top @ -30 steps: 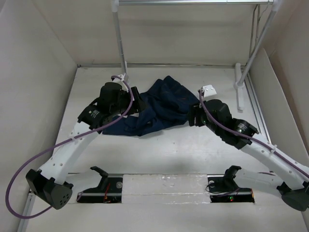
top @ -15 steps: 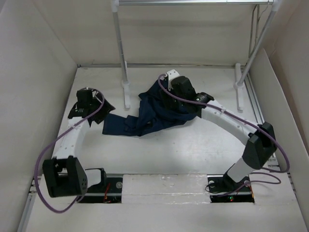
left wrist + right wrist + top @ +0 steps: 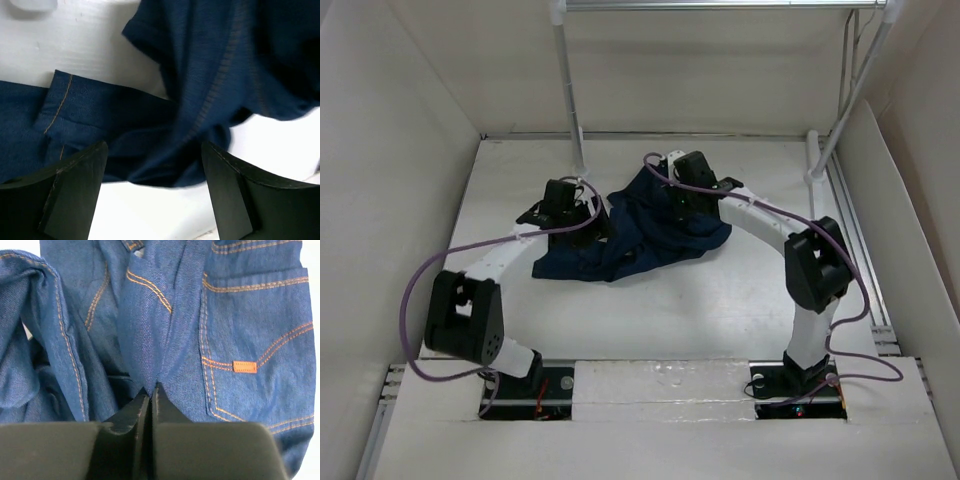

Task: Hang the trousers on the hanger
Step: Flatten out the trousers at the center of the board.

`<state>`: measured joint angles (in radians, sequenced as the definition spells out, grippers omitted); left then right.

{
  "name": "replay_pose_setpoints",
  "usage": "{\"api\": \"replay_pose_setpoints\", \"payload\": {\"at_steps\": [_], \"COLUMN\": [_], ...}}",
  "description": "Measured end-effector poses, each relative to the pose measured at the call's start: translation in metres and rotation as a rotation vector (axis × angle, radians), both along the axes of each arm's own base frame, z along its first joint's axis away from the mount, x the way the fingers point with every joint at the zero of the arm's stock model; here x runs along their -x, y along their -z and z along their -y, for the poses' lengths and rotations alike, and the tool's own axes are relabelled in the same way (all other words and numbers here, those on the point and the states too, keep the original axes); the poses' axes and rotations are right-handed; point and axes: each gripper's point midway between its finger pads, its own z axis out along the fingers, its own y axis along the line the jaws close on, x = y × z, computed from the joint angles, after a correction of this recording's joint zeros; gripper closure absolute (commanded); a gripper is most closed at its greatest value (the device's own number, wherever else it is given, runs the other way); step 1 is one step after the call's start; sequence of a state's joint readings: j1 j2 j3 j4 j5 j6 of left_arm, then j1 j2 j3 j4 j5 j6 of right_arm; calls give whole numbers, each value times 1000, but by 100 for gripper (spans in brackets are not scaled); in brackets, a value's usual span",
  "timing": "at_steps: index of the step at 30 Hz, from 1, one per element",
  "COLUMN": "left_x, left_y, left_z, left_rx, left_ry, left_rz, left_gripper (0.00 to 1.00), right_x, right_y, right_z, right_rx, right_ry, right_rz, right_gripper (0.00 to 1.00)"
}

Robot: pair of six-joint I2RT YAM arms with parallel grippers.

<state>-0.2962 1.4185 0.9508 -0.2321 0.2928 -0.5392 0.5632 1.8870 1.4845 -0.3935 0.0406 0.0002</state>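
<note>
White table (image 3: 650, 320) is lying flat, with plain pale panels closing it in on three sides: left wall (image 3: 390, 180), far wall (image 3: 720, 80), right wall (image 3: 915, 200). Two thick white rack poles are standing at the far end. The left pole (image 3: 568, 90) is rising nearly upright, while the right pole (image 3: 858, 80) is slanting rightward as it climbs from its foot (image 3: 811, 150). Horizontal metal rail (image 3: 720, 5) is spanning their tops. Metal strip (image 3: 855, 240) is running along the table's right edge.

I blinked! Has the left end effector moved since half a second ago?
Yes: the left end effector swung right, toward the white rack pole, over the trousers.
</note>
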Motion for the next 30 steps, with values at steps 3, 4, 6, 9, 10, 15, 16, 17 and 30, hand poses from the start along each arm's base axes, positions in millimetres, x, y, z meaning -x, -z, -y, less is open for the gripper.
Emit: {"api": "replay_pose_setpoints", "payload": {"at_steps": [3,4,6,9,10,15,16,17,30], "left_x": [0,0,-1,-9,-12,-21,-20,-19,45], "left_y": [33,42,54,59,56,24,11,-3,-21], "left_z": [7,12,21,30,31,13,4,-6,-63], "left_rx": [-39,-49,-62,-81,-85,-130,-144,-152,-222], "left_ry": [38,54,80,112,112,42,14,-16,-163], "left_rz": [-74,-95,-123,-125,-117,-41,-18,11,6], "left_gripper": [35,44,87,100,100,100,100,100,100], "right_x": [2,6,22,69,83,157,167,176,172], "right_y": [-4,-11,-31,-80,-96,-111,-103,-93,-69], "right_z": [4,7,19,45,55,128,141,152,145], "right_rx": [5,1,-22,-118,-162,-342,-355,-356,-90], "right_ry": [8,19,52,120,148,362,417,471,435], "right_rz": [10,26,65,153,187,238,219,188,4], "right_gripper": [100,100,100,100,100,100,100,100,12]}}
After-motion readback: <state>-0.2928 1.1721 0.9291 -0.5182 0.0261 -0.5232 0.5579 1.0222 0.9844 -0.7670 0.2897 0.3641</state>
